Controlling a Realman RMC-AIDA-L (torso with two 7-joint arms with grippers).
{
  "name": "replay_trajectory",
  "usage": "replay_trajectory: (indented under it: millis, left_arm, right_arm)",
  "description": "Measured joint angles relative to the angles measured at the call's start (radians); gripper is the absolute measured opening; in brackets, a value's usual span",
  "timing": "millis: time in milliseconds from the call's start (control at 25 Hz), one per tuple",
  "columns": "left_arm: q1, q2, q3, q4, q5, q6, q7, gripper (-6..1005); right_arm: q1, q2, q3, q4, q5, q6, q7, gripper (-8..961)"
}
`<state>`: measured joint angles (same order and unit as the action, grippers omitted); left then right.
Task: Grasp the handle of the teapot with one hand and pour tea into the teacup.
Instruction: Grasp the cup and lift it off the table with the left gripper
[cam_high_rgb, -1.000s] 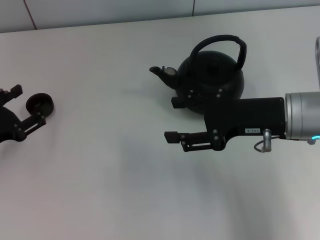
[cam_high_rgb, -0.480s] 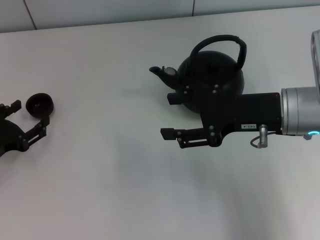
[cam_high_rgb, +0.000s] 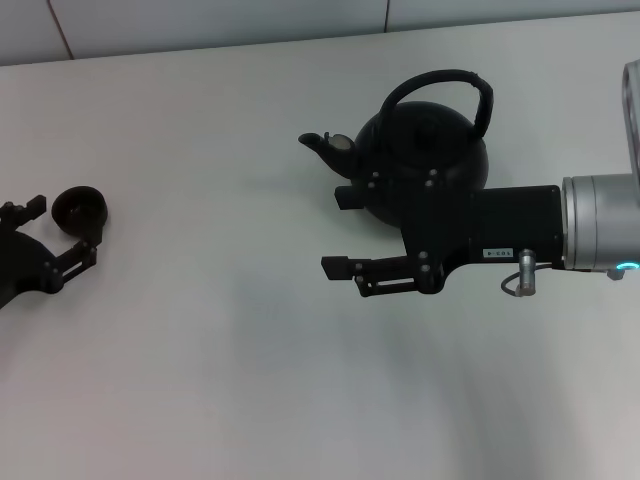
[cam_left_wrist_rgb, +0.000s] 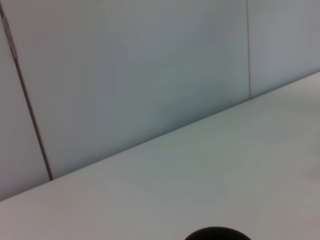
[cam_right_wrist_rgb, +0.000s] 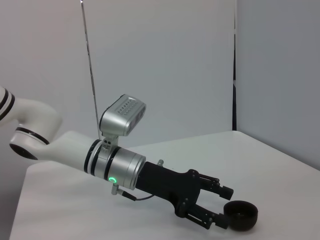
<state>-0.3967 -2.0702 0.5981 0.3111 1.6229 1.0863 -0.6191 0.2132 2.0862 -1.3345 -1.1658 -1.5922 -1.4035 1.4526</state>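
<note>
The teapot stands upright on the white bench, just behind the right gripper, whose fingers are spread; its handle arches free above. At the bench's left edge, the left gripper brackets the teacup, fingers apart. The left wrist view shows only the teacup's rim. The right wrist view shows the left gripper spread, the teacup at its fingertips.
</note>
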Motion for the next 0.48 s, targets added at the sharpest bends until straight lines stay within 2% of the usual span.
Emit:
replay_trajectory:
  millis: [480]
  left_arm:
    - [-0.055,-0.001,0.000,-0.042,0.000,-0.072,0.035,797]
  right_arm:
    - [0.000,-0.003,0.009,0.000,0.000,0.000,0.000,759]
